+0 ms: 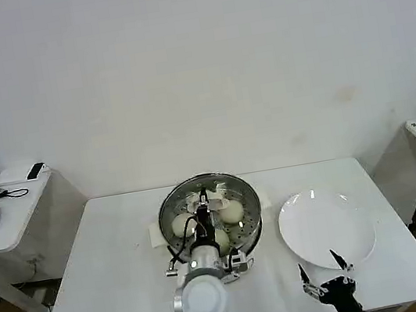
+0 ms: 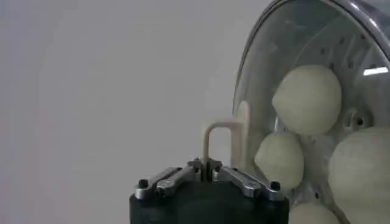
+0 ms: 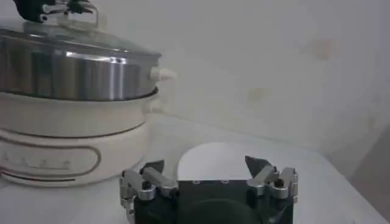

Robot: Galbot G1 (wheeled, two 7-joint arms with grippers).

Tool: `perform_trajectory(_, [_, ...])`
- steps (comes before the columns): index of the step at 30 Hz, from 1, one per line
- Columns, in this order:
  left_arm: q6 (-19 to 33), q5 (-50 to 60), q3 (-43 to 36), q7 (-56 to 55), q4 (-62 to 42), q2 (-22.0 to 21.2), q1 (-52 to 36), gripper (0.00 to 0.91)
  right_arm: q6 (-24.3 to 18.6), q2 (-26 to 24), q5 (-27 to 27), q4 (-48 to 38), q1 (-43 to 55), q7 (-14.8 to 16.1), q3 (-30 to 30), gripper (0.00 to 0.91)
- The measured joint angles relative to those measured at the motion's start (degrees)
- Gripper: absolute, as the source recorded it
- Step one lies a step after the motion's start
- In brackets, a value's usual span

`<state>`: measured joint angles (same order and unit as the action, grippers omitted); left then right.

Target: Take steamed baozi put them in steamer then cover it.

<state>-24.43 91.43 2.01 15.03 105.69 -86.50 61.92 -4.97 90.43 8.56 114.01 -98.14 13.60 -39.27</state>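
Nearest, the right hand [image 1: 322,272] idles with its fingers spread wide above the white worktop [image 1: 117,281], the bare round white plate [image 1: 326,226] just beyond it. Farther off, the left hand [image 1: 202,202] pinches the cream handle [image 2: 220,137] of the round glass lid [image 2: 292,61], seating it. Directly beneath it, four cream-white baozi [image 2: 308,100] fill the shiny steel steamer [image 3: 73,73].

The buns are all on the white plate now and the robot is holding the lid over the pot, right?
Not quite. The white plate is bare. The head view shows the buns inside the steamer, under the glass lid. The left gripper does hold the lid by its handle.
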Motion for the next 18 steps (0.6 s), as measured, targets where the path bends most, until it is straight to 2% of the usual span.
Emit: perform_trajectory(18, [1.0, -3.0, -0.9, -0.7, 7.3, 2.9, 4.3, 0.907, 0.0, -0.1, 0.1, -0.6, 0.3, 0.1, 0.4, 0.907])
